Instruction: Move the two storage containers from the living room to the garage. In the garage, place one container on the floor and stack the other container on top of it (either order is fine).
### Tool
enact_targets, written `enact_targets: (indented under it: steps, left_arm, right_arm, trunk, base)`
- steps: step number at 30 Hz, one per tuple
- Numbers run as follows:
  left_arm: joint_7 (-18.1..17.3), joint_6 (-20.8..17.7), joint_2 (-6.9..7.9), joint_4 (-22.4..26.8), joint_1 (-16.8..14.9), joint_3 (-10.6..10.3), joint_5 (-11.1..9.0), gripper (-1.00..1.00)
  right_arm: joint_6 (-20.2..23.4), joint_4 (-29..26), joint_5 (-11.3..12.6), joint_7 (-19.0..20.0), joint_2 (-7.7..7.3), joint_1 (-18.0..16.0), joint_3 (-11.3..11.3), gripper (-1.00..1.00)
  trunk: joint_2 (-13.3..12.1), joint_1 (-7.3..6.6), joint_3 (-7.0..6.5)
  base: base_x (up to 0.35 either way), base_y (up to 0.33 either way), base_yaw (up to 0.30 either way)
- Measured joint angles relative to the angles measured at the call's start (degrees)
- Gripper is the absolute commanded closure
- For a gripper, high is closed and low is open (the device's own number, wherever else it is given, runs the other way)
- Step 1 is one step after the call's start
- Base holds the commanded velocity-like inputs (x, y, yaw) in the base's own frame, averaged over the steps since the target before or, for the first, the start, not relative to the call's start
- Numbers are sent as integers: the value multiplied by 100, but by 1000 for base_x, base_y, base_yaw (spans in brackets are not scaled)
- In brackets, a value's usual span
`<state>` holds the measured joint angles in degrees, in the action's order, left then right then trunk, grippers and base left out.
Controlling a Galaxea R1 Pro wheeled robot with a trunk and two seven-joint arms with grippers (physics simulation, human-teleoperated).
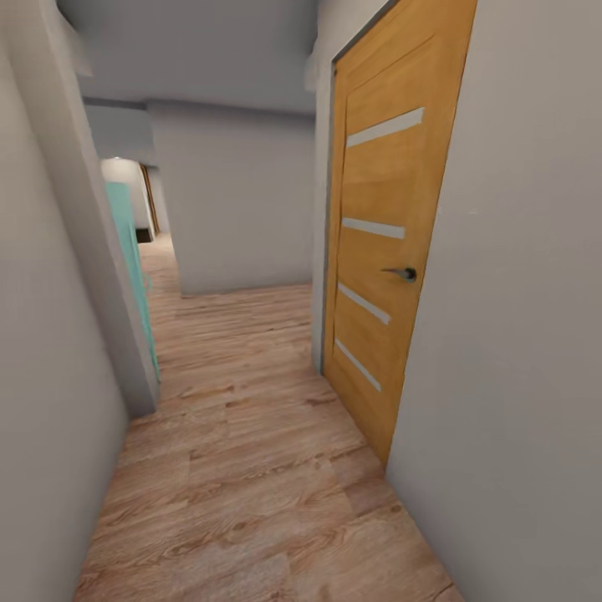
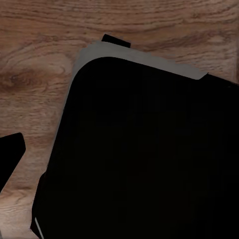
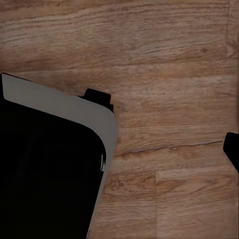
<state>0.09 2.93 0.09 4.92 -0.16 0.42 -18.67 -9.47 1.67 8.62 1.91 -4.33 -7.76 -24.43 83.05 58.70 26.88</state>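
I am in a narrow hallway with a light wood-plank floor point(image 1: 251, 477). The two storage containers are out of view. In the left wrist view a dark fingertip point(image 2: 10, 154) pokes in at the picture's edge above the planks, beside my black, grey-rimmed base point(image 2: 149, 159). The right wrist view shows a similar dark fingertip point(image 3: 233, 149) at its edge and the same base point(image 3: 45, 174). Nothing is seen between the fingers, and the jaws' spread cannot be judged.
A closed orange wooden door point(image 1: 380, 251) with a metal handle point(image 1: 404, 273) stands close on the right. A grey wall point(image 1: 242, 201) blocks the corridor ahead, and the passage continues left past a teal panel point(image 1: 130, 251). Grey walls flank both sides.
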Motion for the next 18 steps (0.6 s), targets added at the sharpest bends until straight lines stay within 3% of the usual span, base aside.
enact_targets:
  steps: [18]
  left_arm:
    - [2,3,7,0,0,0,0,-100]
  right_arm:
    - [5,0,34,6,-2,0,2,-100]
  trunk:
    - [0,0,0]
  base:
    - [321,0,254]
